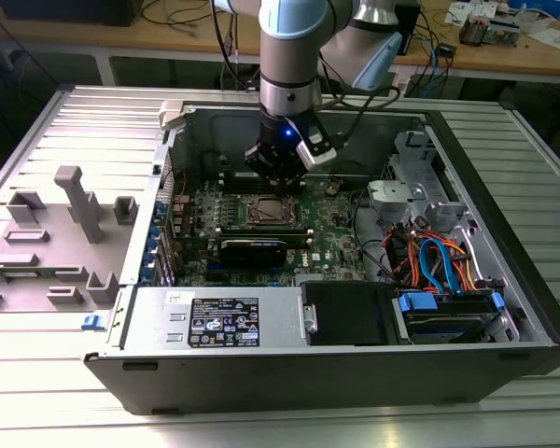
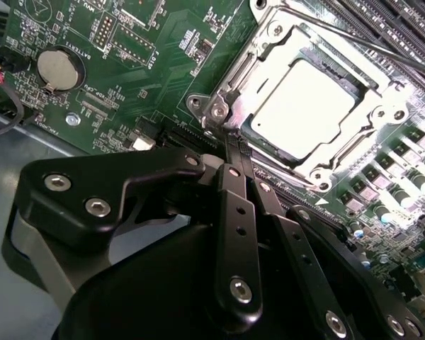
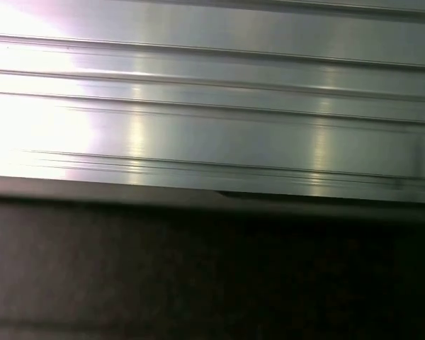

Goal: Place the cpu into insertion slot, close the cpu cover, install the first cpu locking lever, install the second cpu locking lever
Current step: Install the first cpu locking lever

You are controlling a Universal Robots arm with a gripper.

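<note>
The cpu [image 2: 304,106] lies flat in the insertion slot [image 1: 250,213], its pale silver top showing through the window of the cpu cover [image 2: 265,53]. The cover's silvery frame appears to lie down around the chip. A thin metal lever rod [image 2: 368,42] runs along the far side of the socket. My gripper [image 2: 234,145] is shut, its black fingers pressed together with the tips at a corner of the socket frame, and I see nothing held between them. In the exterior view the gripper [image 1: 278,177] hangs just behind the socket, inside the open computer case.
A coin battery [image 2: 59,69] and black memory slots [image 2: 397,21] flank the socket. A black expansion card [image 1: 252,250], a power supply [image 1: 219,320] and a drive cage with blue and orange cables [image 1: 439,261] crowd the case. Grey fixture blocks [image 1: 75,205] stand outside on the ribbed table [image 3: 212,106].
</note>
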